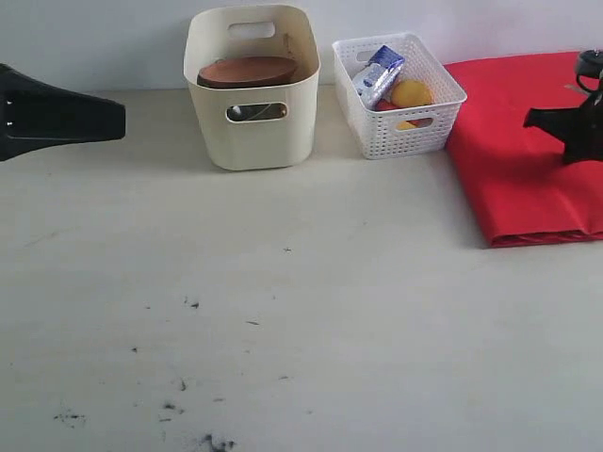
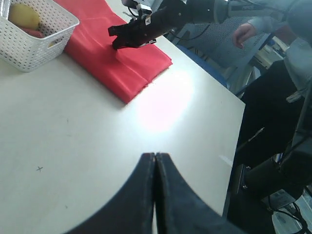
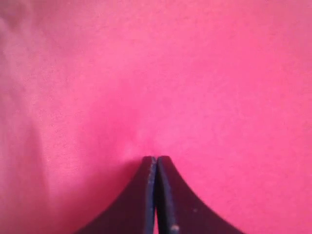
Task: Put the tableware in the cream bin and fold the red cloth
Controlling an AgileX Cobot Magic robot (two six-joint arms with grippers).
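No legible text, carton (image 1: pixel 377 73) print — blurred

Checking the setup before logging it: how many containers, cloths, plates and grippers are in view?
Containers: 2 (cream bin, white basket)
Cloths: 1 (red cloth)
Plates: 1 (brown plate)
Grippers: 2 (left gripper, right gripper)
Total: 6
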